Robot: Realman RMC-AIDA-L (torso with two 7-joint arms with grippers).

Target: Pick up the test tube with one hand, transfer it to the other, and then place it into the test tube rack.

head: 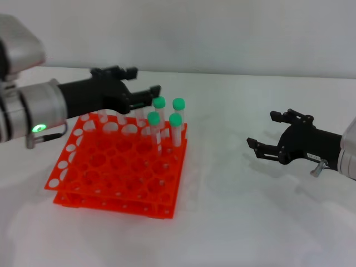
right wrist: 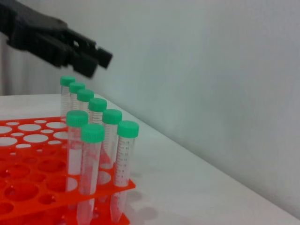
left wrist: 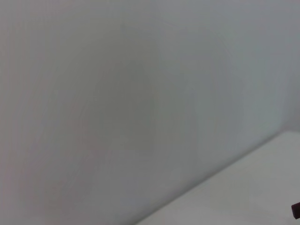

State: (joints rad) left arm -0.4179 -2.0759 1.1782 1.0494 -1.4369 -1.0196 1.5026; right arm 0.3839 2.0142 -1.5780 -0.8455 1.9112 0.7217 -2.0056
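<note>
Fingers first: on the left gripper (head: 146, 95) they are spread and hold nothing, hovering just above the back row of the test tube rack (head: 119, 167), tips close beside the nearest green cap. We see the right gripper (head: 272, 136) likewise parted and empty, low over the table (head: 250, 222) and well apart from the rack on its right side. We count eight tubes standing in the rack in the right wrist view, six along the back row and two in front at its right end; the head view shows four caps plainly, the rest hidden behind the left gripper. We take the test tube (head: 159, 119) nearest the left fingertips as the one just delivered, though the pictures cannot confirm which. Its long axis stands upright, green cap up, tapered tip down through both tiers. Judgement: the placing looks done and the step in hand is clearing away. To do that well, we would lift the left gripper straight up from the rack before swinging sideways, fingers kept wide, so no pad clips a cap and tips a neighbour. The left wrist view shows only blank wall and table edge.
</note>
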